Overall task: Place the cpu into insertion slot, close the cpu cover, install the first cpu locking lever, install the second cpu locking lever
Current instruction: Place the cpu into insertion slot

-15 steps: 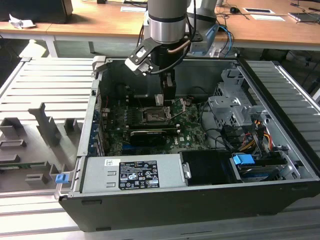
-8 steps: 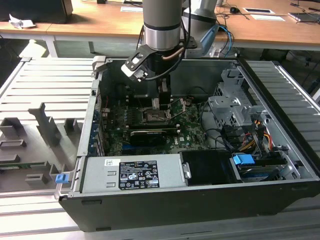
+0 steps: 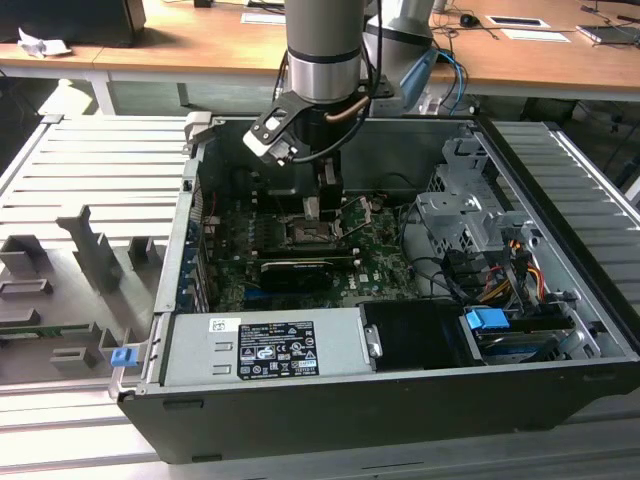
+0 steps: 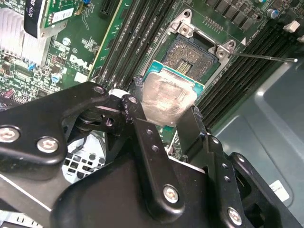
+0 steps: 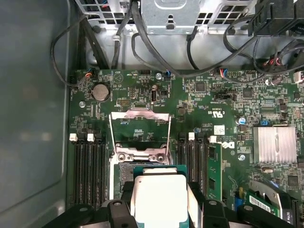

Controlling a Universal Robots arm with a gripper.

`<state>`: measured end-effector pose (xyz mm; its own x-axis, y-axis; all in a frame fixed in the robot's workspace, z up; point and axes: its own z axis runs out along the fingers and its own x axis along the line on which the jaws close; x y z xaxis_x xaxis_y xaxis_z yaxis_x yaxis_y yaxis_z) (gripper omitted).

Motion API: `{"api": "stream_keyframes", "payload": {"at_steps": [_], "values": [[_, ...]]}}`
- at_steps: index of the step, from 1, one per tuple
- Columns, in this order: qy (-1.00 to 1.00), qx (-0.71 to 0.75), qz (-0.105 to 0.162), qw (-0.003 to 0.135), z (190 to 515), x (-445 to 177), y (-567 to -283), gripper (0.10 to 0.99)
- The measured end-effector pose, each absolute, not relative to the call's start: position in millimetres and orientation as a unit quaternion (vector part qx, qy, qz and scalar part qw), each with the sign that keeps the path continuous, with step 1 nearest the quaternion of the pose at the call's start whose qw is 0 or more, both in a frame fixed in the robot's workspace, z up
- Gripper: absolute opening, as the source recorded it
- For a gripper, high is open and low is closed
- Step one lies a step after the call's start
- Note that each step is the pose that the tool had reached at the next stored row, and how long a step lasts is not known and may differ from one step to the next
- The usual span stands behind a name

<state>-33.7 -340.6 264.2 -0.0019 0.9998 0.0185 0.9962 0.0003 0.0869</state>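
Note:
My gripper point(image 4: 164, 114) is shut on the cpu point(image 4: 168, 97), a flat square chip with a pale silver top and a green rim. The chip hangs tilted just above one edge of the insertion slot point(image 4: 192, 57), whose dark pin field lies bare. In the first wrist view the cpu point(image 5: 159, 197) sits between the black fingers point(image 5: 124, 191), partly over the insertion slot point(image 5: 124, 172). Beyond it the cpu cover point(image 5: 140, 113) stands swung open. A thin locking lever point(image 4: 266, 57) sticks out sideways. In the exterior view the gripper point(image 3: 325, 205) reaches down into the case over the insertion slot point(image 3: 308, 232).
Black memory slots point(image 5: 88, 166) flank the socket on both sides. A long black expansion card point(image 3: 295, 270) lies just in front of it, with the power supply point(image 3: 265, 345) nearer still. A drive cage point(image 3: 465, 225) and cables point(image 5: 142, 42) crowd the exterior view's right. A finned heatsink point(image 5: 277, 145) sits on the board.

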Motion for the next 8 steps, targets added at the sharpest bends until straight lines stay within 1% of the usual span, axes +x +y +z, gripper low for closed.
{"api": "stream_keyframes", "payload": {"at_steps": [8], "values": [[0.707,0.706,0.037,0.024,259.5,-34.1,-340.6,0.529]]}}
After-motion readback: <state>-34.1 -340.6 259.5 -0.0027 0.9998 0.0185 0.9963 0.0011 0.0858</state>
